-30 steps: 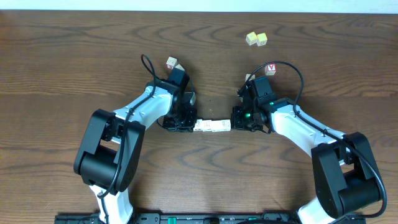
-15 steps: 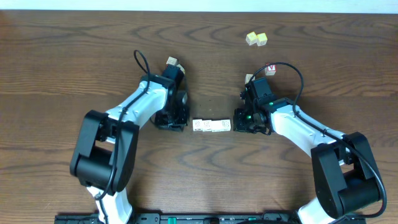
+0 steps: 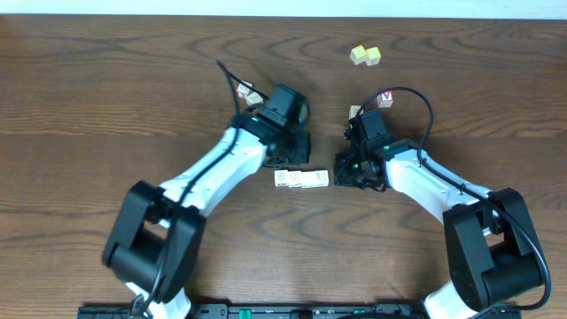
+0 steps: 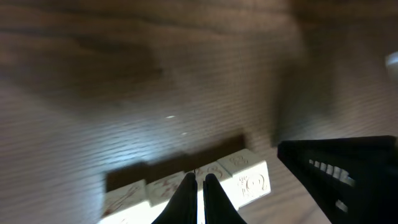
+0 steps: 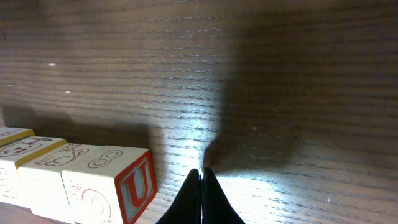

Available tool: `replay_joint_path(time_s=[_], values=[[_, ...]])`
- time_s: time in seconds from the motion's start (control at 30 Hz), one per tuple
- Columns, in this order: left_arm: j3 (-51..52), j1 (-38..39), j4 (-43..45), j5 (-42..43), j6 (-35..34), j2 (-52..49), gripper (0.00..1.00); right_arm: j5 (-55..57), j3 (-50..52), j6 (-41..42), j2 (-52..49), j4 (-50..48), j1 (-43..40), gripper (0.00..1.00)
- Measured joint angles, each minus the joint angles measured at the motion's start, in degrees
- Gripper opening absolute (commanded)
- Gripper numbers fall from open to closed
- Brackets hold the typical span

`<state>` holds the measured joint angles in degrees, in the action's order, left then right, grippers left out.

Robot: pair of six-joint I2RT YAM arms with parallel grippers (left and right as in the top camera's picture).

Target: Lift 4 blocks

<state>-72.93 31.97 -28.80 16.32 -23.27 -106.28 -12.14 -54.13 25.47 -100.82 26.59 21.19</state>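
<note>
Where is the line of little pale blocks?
In the overhead view, the line of pale blocks lies mid-table, with the left gripper on its far side and the right gripper at its right end.

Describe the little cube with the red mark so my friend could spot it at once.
On the wooden table, find the right arm, with a black cable looping over it. Just beyond its wrist, by the cable's far end, sits the red-marked cube. Its white top bears the red mark, while the pale cube beside it is plain and the yellow pair lies farther back.
</note>
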Motion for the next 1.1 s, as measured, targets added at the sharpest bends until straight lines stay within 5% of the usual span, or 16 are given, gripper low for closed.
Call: replay_joint_path(time_s=[1.1], values=[[0.0, 1.5, -3.8, -3.2, -0.8, -4.4, 0.07, 0.2, 0.0, 0.0, 0.0, 0.6, 0.0, 0.01]])
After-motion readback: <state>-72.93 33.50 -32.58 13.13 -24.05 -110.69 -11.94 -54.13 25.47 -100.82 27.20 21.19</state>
